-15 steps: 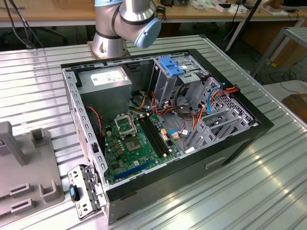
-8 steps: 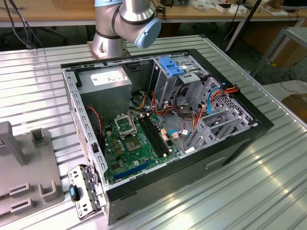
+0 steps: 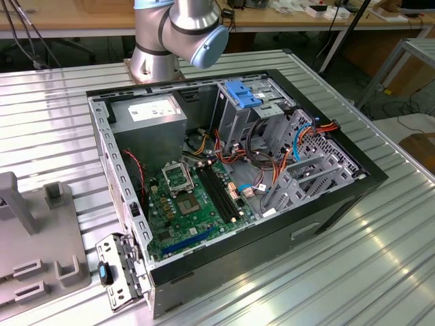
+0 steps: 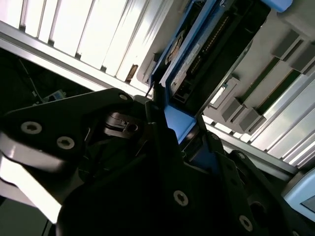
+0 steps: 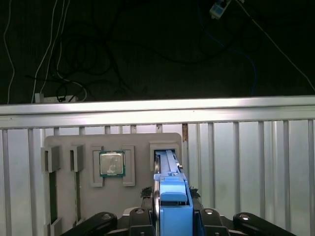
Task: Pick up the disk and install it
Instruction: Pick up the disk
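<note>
Harsh, uneven overhead light fills the exterior view. The ribbed silver metal table (image 3: 380,272) throws bright glare streaks at five o'clock from the open black computer case (image 3: 272,251), whose floor lies shaded. In both wrist views the table's ribs wash out white against near-black surroundings.

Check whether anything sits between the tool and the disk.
Nothing visible does. In the first wrist view the tool is right at the blue rail of the disk, which stands on edge in a slot of the grey tray.
</note>
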{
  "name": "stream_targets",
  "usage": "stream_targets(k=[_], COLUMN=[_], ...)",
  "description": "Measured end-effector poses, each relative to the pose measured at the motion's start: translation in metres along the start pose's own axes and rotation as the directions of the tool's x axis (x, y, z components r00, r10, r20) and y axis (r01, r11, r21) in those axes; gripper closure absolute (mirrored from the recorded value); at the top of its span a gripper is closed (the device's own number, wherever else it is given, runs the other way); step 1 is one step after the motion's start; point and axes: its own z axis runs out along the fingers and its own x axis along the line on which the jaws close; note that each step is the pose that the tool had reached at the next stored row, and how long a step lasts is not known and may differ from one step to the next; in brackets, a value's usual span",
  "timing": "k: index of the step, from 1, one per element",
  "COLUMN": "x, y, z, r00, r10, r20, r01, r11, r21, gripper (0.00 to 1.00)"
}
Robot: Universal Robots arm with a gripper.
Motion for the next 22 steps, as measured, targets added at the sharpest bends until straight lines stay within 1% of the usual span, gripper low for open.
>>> stream_targets(k=[1,4,8,9,12,15,17,19,22], x=[0.0000,-0.0001,-0.0002,-0.0002,-0.0003,-0.0003,-0.0004,-0.0004,-0.0005], y=[0.0000,-0.0002,-0.0003,-0.0003,-0.0004,-0.0005,-0.0006,-0.0007,-0.0007], z=[-0.0019,-0.0127,-0.0200,-0.0227,-0.0271,-0.0360,-0.0401,-0.0468,-0.0519], r00=[1.0000,1.0000,1.0000,1.0000,1.0000,1.0000,1.0000,1.0000,1.0000], r10=[0.000,0.000,0.000,0.000,0.000,0.000,0.000,0.000,0.000], r20=[0.0000,0.0000,0.0000,0.0001,0.0001,0.0001,0.0000,0.0001,0.0000], r01=[0.000,0.000,0.000,0.000,0.000,0.000,0.000,0.000,0.000], r11=[1.0000,1.0000,1.0000,1.0000,1.0000,1.0000,1.0000,1.0000,1.0000], r21=[0.0000,-0.0001,0.0000,0.0000,0.0000,0.0000,-0.0001,0.0000,0.0000], gripper=[0.63,0.63,0.63,0.63,0.63,0.63,0.63,0.63,0.63])
